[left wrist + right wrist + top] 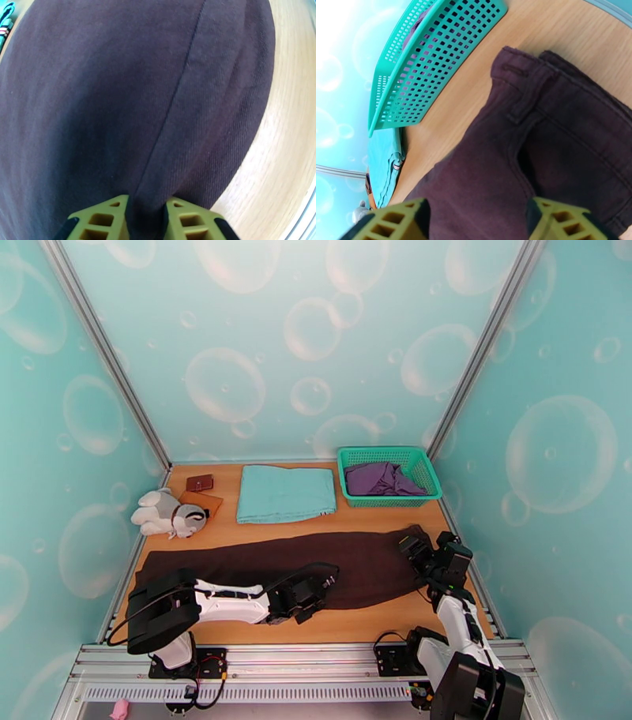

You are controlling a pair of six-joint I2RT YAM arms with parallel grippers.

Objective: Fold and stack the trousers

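Two robot arms reach over a wooden table (pixel 355 623) in the overhead view. A green basket (pixel 379 451) sits at the far right of the table and holds a purple garment (pixel 379 477). The trousers (pixel 261 564) lie flat just in front of the basket. They stretch lengthwise well off to its left, and the waist end is the end nearest the basket. A folded teal cloth (pixel 284 493) lies just left of the basket. Farther left of the basket rest a plush toy (pixel 166 512) and a small brown case (pixel 199 482). The left gripper (pixel 328 575) sits low on the near edge of the trousers, in front of the basket and to its left. The right gripper (pixel 412 544) hangs over the waist end, directly in front of the basket.

From the left wrist, the left gripper's yellow fingers (pixel 106 217) stand close together. A raised ridge of dark brown cloth along a seam is pinched between them. Bare wood shows beside the cloth.

From the right wrist, the right gripper's yellow fingers (pixel 561 221) stand wide apart, holding nothing, above the waistband and a belt loop. The basket lies beyond the waist end with bare wood between them, and the teal cloth shows beside the basket.
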